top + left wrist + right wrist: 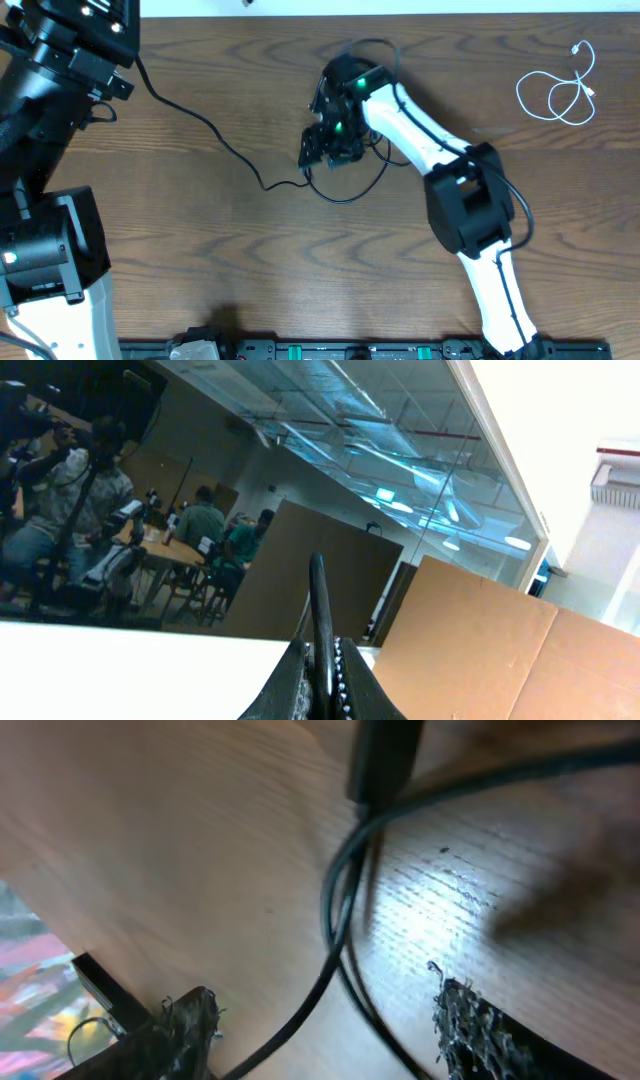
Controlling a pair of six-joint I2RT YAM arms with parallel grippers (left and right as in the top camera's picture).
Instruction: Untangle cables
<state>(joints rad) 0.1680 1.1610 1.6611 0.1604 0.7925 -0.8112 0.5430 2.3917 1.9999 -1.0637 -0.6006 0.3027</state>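
Brown wood-grain bench (200, 250). Right gripper (325, 1020), fingers apart, sits low over the looped thin black cables (345, 192) at mid-bench, with strands passing between its fingers. Left gripper (322, 660), raised at the left edge, is clamped on the long black cable (210, 130). Short white coiled cable (558, 92) lies well apart, near the far right corner.

Noted: table (200, 250) of brown wood grain, satin sheen, fine pores. Sheathing of black cables (385, 755) smooth, faintly glossy. On right gripper (325, 1020), pads (470, 1025) rough, matt black.
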